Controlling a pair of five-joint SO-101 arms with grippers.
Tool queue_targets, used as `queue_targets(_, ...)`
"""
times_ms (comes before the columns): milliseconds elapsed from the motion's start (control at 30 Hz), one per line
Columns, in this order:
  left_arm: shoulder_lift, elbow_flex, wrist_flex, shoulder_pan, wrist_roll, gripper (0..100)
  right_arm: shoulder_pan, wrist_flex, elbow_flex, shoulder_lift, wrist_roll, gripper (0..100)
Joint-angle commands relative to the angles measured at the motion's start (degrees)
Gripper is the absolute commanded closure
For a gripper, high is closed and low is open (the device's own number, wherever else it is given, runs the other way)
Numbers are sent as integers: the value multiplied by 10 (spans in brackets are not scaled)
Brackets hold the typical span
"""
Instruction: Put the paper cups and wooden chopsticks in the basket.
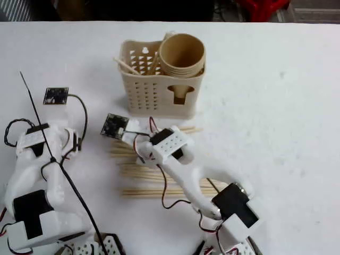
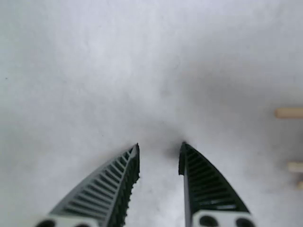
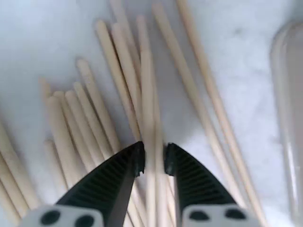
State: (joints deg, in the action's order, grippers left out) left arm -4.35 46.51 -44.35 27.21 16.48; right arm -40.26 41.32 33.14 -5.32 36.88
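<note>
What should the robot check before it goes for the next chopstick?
1. Paper cups in the basket: ok, stacked inside.
2. All chopsticks in the basket: not ok, a chopstick pile lies on the table.
3. Right gripper over the chopstick pile: ok.
4. Right gripper holding a chopstick: cannot tell.
5. Left gripper out of the way: ok, open over bare table beside the pile.

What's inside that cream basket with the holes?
The cream perforated plastic basket holds a stack of tan paper cups and a few wooden chopsticks leaning beside them. Its walls hide their lower ends.
</note>
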Motion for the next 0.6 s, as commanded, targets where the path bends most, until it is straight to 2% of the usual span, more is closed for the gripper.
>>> queue_targets(0,-1,-2,10,2,4,849,13,15,-12,3,4,971)
queue_targets(367,-1,-2,10,2,4,849,13,98,-53,9,-13,971)
queue_targets(467,-1,-2,10,2,4,849,14,109,-27,48,-12,981)
queue_targets(567,-1,-2,10,2,4,849,14,72,40,121,-11,982)
